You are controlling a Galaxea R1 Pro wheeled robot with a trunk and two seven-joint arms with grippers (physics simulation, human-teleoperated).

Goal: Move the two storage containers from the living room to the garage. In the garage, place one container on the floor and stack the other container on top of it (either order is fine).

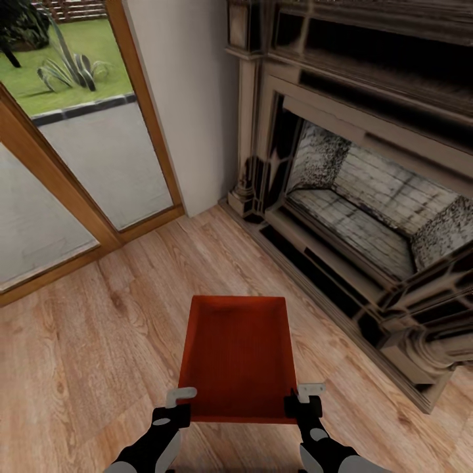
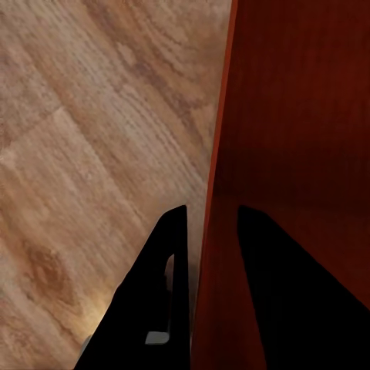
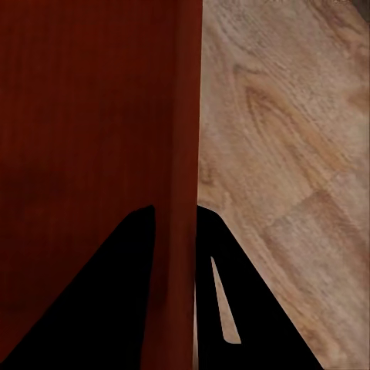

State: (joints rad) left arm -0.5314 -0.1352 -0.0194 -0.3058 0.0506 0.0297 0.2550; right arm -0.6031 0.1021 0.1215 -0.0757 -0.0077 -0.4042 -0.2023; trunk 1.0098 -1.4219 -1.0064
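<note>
Lower centre of the head view: the storage container [image 1: 240, 358] sits above the wood-plank floor [image 1: 98, 341], left hand [image 1: 179, 402] and right hand [image 1: 303, 398] each clamped narrowly on a near corner wall.

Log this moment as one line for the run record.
living room | storage container | left gripper shut on left wall | right gripper shut on right wall

No readable text, label, brand, number or sign anywhere. Plain orange-red walls on the storage container [image 1: 238, 355], bare grain on the wood-plank floor [image 1: 85, 355], unmarked brick and dark trim on the fireplace [image 1: 368, 210] at far right, blank glass in the door [image 1: 79, 151] at far left.
</note>
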